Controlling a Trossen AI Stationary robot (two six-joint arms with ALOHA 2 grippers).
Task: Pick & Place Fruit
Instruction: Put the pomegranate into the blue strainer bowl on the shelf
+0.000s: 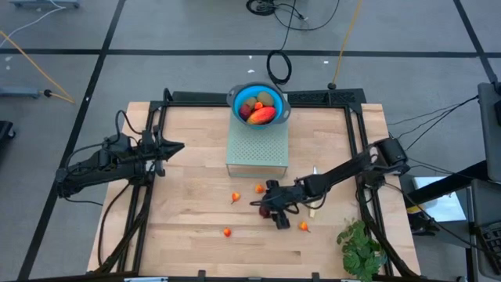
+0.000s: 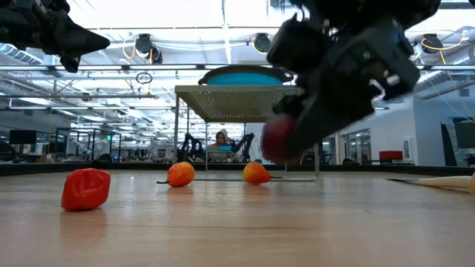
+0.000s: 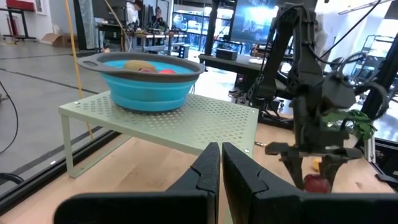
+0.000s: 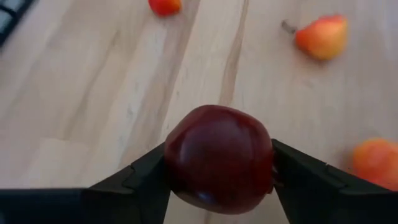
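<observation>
My right gripper (image 1: 268,207) is shut on a dark-red ball (image 4: 219,158), a little above the table's middle right. Three small orange-red fruits (image 1: 235,197) (image 1: 259,188) (image 1: 227,232) lie loose on the wood around it. A blue bowl (image 1: 236,95) stands on a pale green perforated stand (image 1: 257,153) at the far middle. It holds a red-orange mango (image 1: 262,115) and two brown ovals (image 1: 249,102). My left gripper (image 1: 176,146) hangs shut and level over the table's left, touching nothing. My right gripper pinches the dark-red ball between its two fingers, one on each opposite side (image 4: 171,155). The fingers slant down at it from the table's right. The ball (image 2: 278,139) is lifted clear of the wood.
A green leafy bunch (image 1: 360,247) lies at the near right corner. A slim pale-handled knife (image 1: 313,205) lies just right of my right gripper, and another orange-red fruit (image 1: 303,226) sits near it. Black frame rails (image 1: 356,141) run along the table's sides.
</observation>
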